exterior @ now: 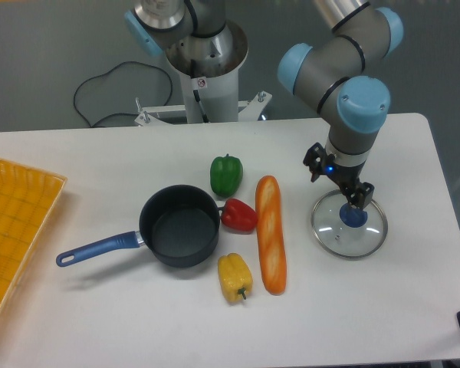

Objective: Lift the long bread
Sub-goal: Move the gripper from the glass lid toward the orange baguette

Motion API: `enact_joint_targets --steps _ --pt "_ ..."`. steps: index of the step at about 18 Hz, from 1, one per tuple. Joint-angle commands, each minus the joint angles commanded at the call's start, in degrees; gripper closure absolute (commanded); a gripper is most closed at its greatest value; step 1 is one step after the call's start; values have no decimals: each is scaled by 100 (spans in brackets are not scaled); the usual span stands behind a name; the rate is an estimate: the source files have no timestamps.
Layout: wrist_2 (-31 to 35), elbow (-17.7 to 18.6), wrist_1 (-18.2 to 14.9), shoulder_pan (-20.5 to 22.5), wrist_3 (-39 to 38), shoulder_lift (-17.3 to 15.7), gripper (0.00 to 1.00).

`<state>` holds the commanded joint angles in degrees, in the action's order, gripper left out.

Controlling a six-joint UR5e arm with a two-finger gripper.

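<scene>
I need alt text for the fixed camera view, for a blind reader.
A long bread lies untouched on a white table beside three peppers and a dark pan. The gripper hovers over a glass lid to its right.

I can read no words, brands or numbers anywhere in my view. The only sign is a small round red-ringed prohibition sticker (pixel 202 82) on the white pedestal (pixel 211 92) behind the worktop's far edge, and its inner symbol is too small for me to tell.
</scene>
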<state>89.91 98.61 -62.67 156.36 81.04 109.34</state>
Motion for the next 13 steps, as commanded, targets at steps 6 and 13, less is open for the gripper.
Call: enact_joint_targets --steps 6,13 --pt "18 228 17 -220 -1158 9 0" --pt "-220 501 88 -308 -2075 35 0"
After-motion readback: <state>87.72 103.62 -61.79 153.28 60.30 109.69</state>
